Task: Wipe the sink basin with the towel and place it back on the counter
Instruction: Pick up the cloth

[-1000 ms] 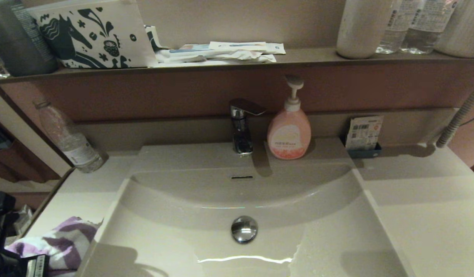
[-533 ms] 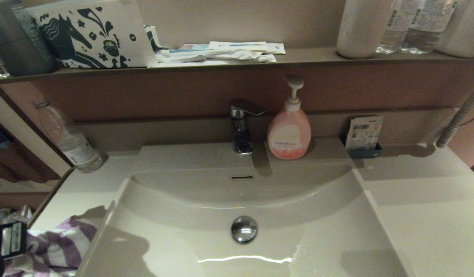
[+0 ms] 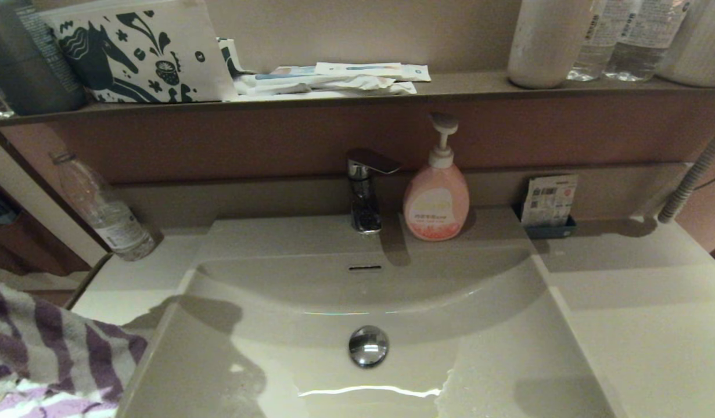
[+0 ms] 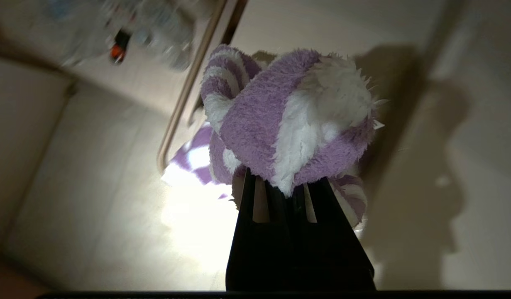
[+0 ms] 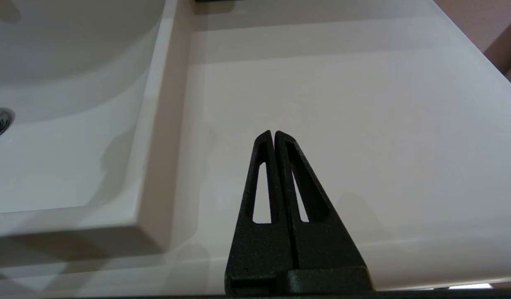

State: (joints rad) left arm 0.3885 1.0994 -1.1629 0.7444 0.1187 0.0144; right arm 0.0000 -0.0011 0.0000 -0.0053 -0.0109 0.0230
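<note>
Towel held above the worktop's left side.
Left tool [image 4: 294, 182] pinches the bunched purple-and-white striped towel [image 4: 292, 120]; right tool [image 5: 274, 135] pressed together over the worktop [image 5: 363, 124].

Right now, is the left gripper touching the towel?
Touching. In the left wrist view the left gripper has its jaws closed on a bunched fold of the towel, which bulges out past the tips.

text: none legible | soap bottle [image 3: 436, 200] label: unreadable | card [image 3: 549, 200]: barcode only, print too small
</note>
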